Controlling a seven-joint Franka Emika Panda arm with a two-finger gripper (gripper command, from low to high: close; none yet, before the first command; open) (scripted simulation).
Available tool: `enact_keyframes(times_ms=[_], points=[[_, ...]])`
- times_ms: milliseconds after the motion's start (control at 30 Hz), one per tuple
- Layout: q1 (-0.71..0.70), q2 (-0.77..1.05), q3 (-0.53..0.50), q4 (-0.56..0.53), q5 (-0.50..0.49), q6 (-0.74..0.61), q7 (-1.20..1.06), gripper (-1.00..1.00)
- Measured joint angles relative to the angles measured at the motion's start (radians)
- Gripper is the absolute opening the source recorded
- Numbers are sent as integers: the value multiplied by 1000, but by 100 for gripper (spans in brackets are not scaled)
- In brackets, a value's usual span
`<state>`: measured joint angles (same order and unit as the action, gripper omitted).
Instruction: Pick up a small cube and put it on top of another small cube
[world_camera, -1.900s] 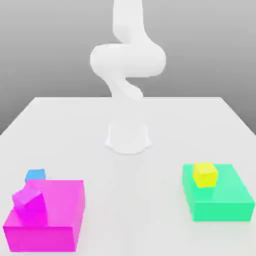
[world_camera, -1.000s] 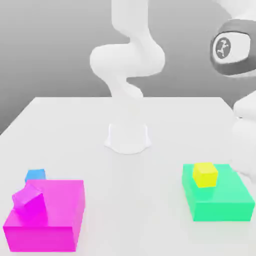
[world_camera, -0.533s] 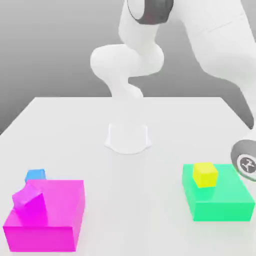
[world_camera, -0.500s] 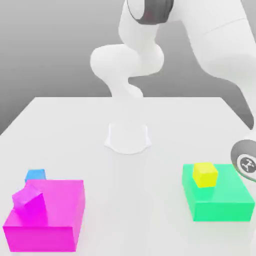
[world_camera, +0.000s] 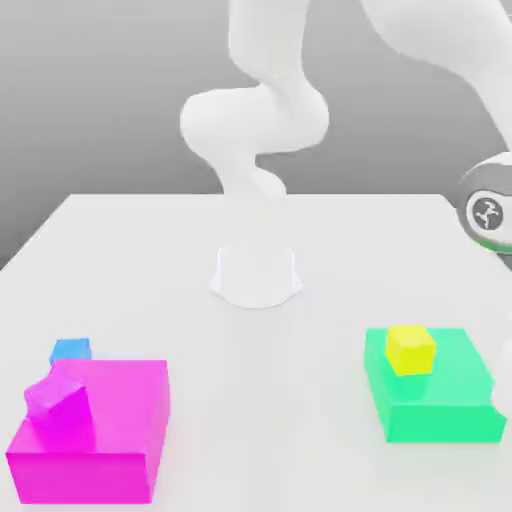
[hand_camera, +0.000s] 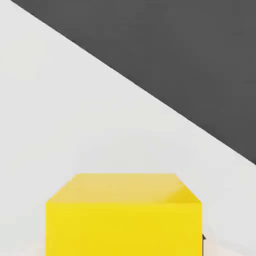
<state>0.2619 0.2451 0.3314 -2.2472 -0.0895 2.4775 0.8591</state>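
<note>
A small orange-yellow cube (hand_camera: 124, 215) looms very close in the hand view, square to the camera, with the white table and its far edge behind it. My gripper is shut on this cube. In the exterior view the small lemon-yellow cube (world_camera: 410, 349) sits on top of the green block (world_camera: 450, 400) at the exterior view's right. A grey-ringed joint of my arm (world_camera: 488, 215) hangs above and to the right of that block.
A large magenta block (world_camera: 110, 420) lies at the exterior view's front left with a small purple-magenta cube (world_camera: 55, 400) on it. A small blue cube (world_camera: 70, 350) rests just behind it. The arm's white base (world_camera: 256, 275) stands mid-table.
The arm's grey-ringed joint has risen from beside the green block to well above it at the right edge. The cubes and blocks on the table have stayed put.
</note>
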Motion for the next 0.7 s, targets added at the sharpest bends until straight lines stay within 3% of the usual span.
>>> enact_keyframes(times_ms=[533,700], points=[[36,-564,-5,-485,251,-55,-59,-100],[16,-447,16,-541,217,117,-26,-100]])
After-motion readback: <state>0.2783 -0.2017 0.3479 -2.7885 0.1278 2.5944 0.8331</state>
